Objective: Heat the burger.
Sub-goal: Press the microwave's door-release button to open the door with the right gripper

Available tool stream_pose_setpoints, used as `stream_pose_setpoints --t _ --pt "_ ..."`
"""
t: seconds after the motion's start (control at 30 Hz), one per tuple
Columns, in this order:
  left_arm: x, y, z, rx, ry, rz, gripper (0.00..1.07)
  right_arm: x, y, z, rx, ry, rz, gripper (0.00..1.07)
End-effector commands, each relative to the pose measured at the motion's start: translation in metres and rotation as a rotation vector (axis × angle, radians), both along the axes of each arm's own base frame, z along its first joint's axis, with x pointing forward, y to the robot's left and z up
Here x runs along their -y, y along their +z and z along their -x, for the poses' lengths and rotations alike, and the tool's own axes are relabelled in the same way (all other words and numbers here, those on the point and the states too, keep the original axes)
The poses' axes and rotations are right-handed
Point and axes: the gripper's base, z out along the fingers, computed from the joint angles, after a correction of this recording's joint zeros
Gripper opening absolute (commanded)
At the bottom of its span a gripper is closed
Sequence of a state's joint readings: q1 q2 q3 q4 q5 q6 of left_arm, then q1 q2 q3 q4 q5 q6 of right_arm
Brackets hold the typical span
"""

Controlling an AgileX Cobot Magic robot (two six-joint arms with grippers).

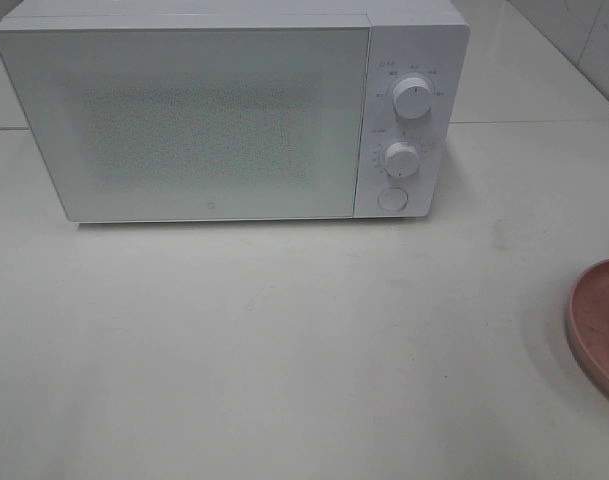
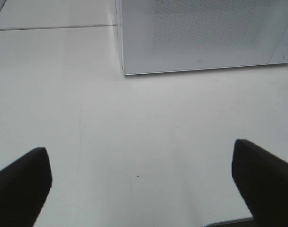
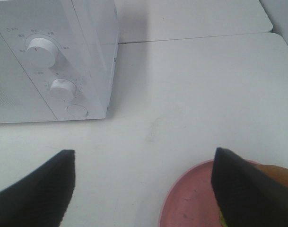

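1. appliance. the microwave is standing at the back of the white table with its door facing the arms and lying shut. the heating chamber is probably not yet accessible. the upper dial, lower dial and round button are sitting in a column on the right of the door, on the side nearer the right arm.

2. task item. the burger is resting on the pink plate at the right edge of the table, in front of and well apart from the microwave. the right wrist view is showing only a strip of brown bun and a trace of green, because one finger is covering the rest. this placement is likely keeping the plate away from the door.

3. end effectors. the left gripper is hanging over bare table in front of the door, jaws spread wide and holding nothing. the right gripper is hanging above the near part of the plate, jaws also spread wide and gripping nothing. the burger is lying beside one finger, not between the two.

4. surfaces.
- the casing is looking smooth and boxy.
- the door panel is carrying a fine speckled mesh.
- the dials are round and white.
- the plate is flat and matt with a low raised rim.
- the fingers are dark, matt and wedge-shaped.
- the bun is rounded and will probably deform under a hard squeeze.
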State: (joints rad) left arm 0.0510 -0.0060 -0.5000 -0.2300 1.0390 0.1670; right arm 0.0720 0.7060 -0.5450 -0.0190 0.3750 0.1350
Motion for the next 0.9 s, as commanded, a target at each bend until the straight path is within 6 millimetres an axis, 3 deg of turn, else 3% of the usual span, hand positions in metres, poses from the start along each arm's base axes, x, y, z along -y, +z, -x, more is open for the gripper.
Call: stream_pose_setpoints --t 0.03,0.7,0.9 --pt "0.001 0.000 0.003 0.029 -0.008 0.005 0.98 -0.001 -0.001 -0.012 0.018 0.005 0.001 0.76" --pt "0.001 0.000 0.003 0.029 -0.008 0.005 0.98 -0.007 -0.037 -0.079 0.024 0.009 -0.006 0.76" --pt "0.001 0.000 0.003 0.029 -0.008 0.005 0.98 -0.008 -0.044 -0.088 0.082 0.011 -0.011 0.76"
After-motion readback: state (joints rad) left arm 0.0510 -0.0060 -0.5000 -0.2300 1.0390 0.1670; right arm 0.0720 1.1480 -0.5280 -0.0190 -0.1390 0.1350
